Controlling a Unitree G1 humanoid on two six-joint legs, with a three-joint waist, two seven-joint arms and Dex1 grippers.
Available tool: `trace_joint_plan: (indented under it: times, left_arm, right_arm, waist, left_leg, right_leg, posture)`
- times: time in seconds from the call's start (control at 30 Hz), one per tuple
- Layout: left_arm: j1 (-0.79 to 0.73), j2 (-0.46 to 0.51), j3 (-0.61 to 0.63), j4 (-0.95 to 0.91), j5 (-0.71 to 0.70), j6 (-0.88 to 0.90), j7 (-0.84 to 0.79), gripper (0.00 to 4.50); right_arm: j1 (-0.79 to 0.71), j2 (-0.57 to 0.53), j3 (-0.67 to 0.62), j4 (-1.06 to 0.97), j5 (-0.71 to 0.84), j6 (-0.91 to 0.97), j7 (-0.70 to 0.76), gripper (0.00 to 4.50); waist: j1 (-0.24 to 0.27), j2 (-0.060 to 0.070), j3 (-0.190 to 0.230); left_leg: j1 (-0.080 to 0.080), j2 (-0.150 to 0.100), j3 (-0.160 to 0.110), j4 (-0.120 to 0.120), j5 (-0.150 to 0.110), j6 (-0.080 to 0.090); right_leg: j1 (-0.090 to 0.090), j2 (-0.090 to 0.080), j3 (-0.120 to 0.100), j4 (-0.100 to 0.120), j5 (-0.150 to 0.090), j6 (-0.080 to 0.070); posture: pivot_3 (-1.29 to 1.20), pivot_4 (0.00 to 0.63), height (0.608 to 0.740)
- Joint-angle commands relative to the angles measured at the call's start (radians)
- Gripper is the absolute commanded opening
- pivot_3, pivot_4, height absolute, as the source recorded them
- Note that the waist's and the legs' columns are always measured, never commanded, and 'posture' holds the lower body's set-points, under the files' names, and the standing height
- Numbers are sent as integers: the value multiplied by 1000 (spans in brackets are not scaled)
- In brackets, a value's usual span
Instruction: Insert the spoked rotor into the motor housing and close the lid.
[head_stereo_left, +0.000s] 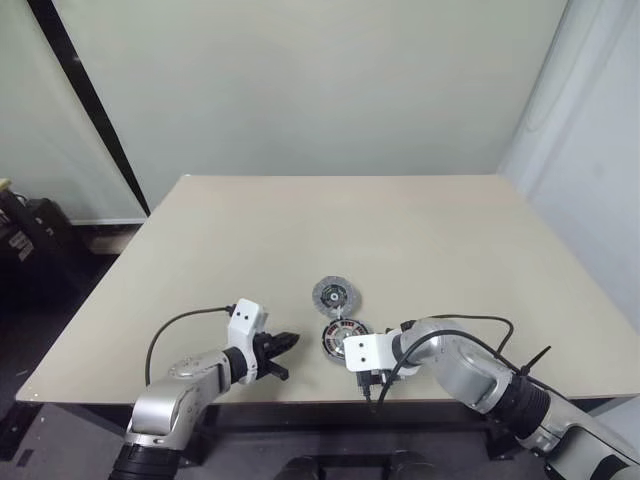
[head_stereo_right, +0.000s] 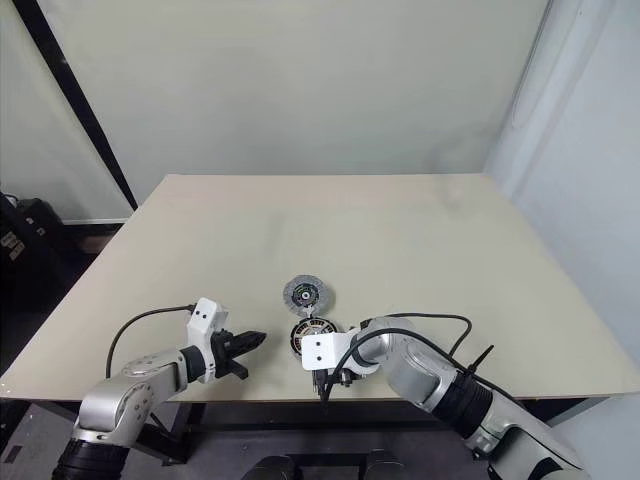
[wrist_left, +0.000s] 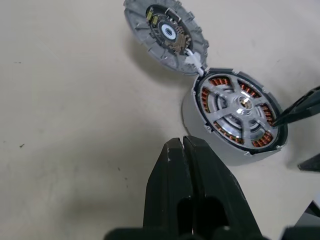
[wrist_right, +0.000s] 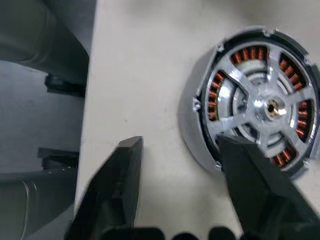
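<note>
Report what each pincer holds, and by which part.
Nothing is held. The left pincer is shut and empty; the right pincer stands open at the motor housing rim.

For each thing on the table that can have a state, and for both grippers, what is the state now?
spoked rotor: seated inside the housing, copper windings showing between its spokes.
motor housing: on the table, open on top.
lid: off, lying beside the housing, joined to it by a white wire.
left gripper: shut, holding nothing.
right gripper: open, one finger over the housing's rim.
</note>
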Motion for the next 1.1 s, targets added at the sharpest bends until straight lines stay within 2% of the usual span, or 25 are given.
trace_joint_plan:
  times: [0.03,0.17,0.47,0.63,0.87,1.1]
  left_arm:
    - [-7,-5,-1,-9,12,-23,-3,0]
    - [-8,-9,-1,-9,22,-24,-3,0]
    - [-18,-17,-3,5,39,-30,-6,0]
    - [-22,-27,-4,17,49,-40,-5,0]
    - [-20,-49,10,27,62,-59,10,0]
    - [2,-43,55,26,65,-73,36,0]
  right_arm:
    - [5,13,-24,-17,3,2,9,1446]
    - [12,28,-37,-31,18,21,28,59]
    - [41,134,-113,-103,108,207,35,22]
    - [34,250,-159,-59,107,347,-89,22]
    - [37,434,-285,83,170,424,-279,22]
    - [46,518,-353,142,237,436,-380,22]
  waist:
    - [0,0,0]
    - [0,0,0]
    - [0,0,0]
    - [-1,0,0]
    - [-1,0,0]
    - [0,0,0]
  left_leg:
    - [0,0,0,0,0,0]
    - [0,0,0,0,0,0]
    - [0,0,-1,0,0,0]
    - [1,0,-1,-1,0,0]
    - [1,1,-1,0,1,-1]
    - [1,0,-1,1,1,-1]
  right_leg:
    - [0,0,0,0,0,0]
    - [0,0,0,0,0,0]
    - [0,0,0,1,0,0]
    - [-1,1,0,2,0,0]
    - [-1,1,0,4,0,-1]
    - [-2,1,0,4,1,-1]
  posture:
    - [0,0,740]
    - [0,0,740]
    - [0,0,740]
    - [0,0,740]
    - [0,0,740]
    - [0,0,740]
